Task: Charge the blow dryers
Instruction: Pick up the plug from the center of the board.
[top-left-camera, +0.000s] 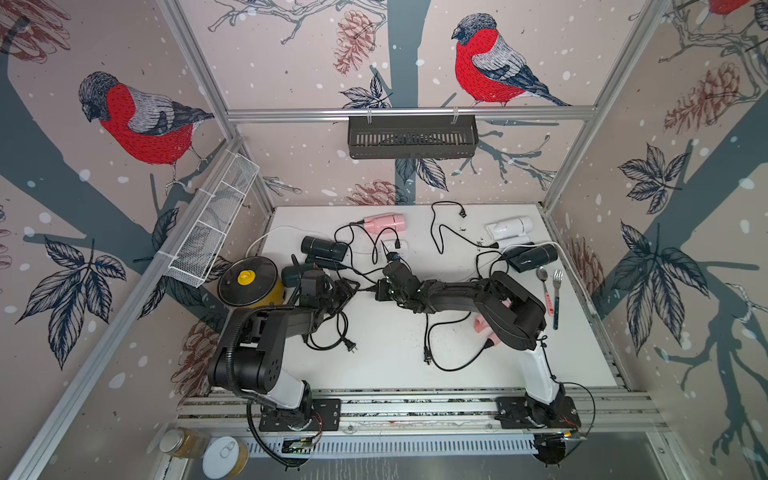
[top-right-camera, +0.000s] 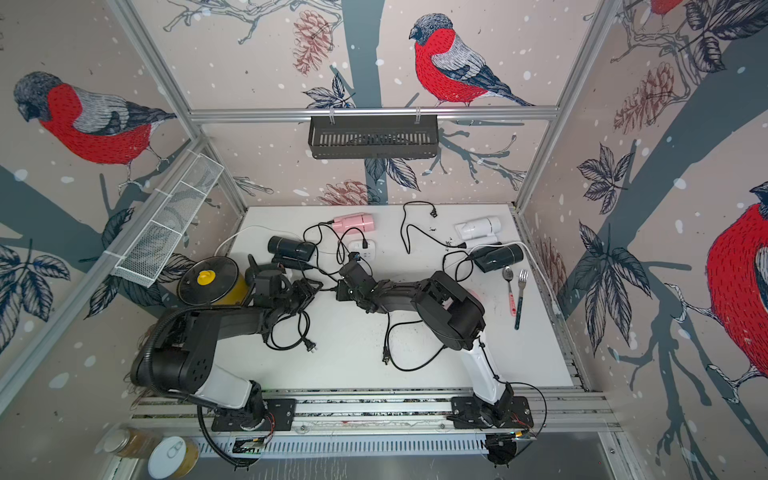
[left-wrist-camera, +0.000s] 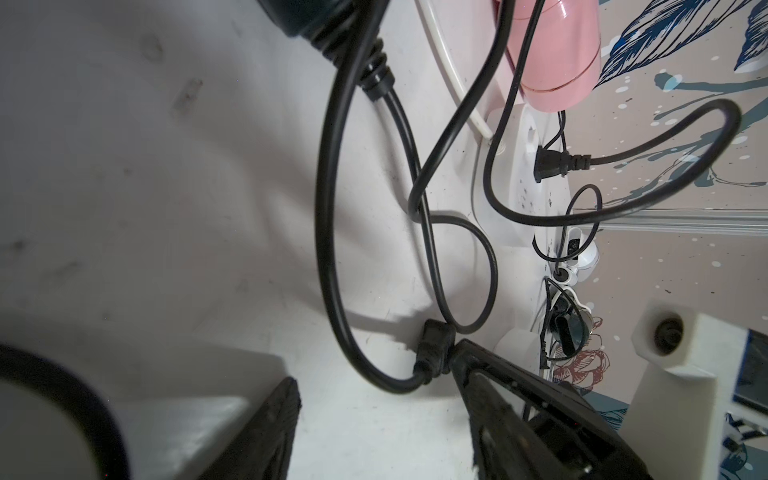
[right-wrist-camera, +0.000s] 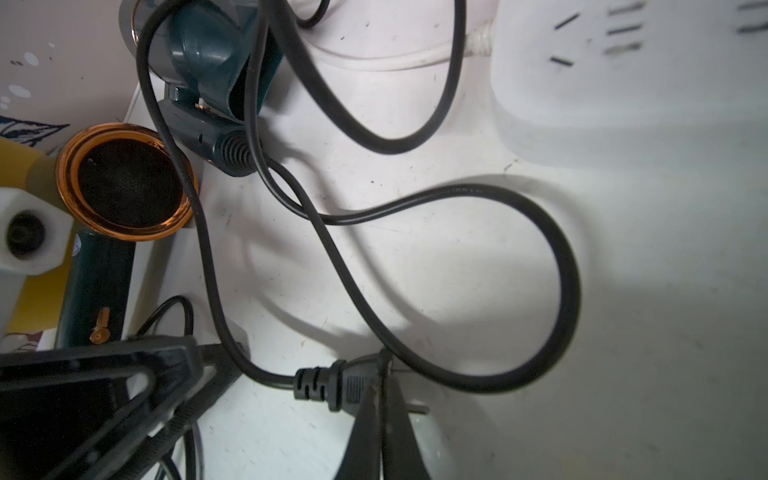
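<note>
White tabletop: all 6 dryers lie on it, so progress reads off the plugs.
- Black plastic dryer, left; black plastic dryer, right; white plastic dryer, far right; pink plastic dryer, far edge; dark green dryer with copper nozzle, beside the left arm; second pink dryer, mostly hidden under the right arm.
- White square power strip: 1 seated black plug. Its cord seems to lead to the far pink dryer, not certain.
- Right gripper: pressed together, pinching a flat black 2-pin plug low over the table, near the strip.
- Left gripper: spread, empty, just beside the right one.
- 3 loose plugs on the table.

Judgement: about 1 of 6 charged, 1 in hand, 4 left.

In the way: thin black cords loop and cross between held plug and strip, so snagging is likely.

Surroundings: yellow pot with black lid beside the green dryer; fork and spoon at the right, well apart from the work.
</note>
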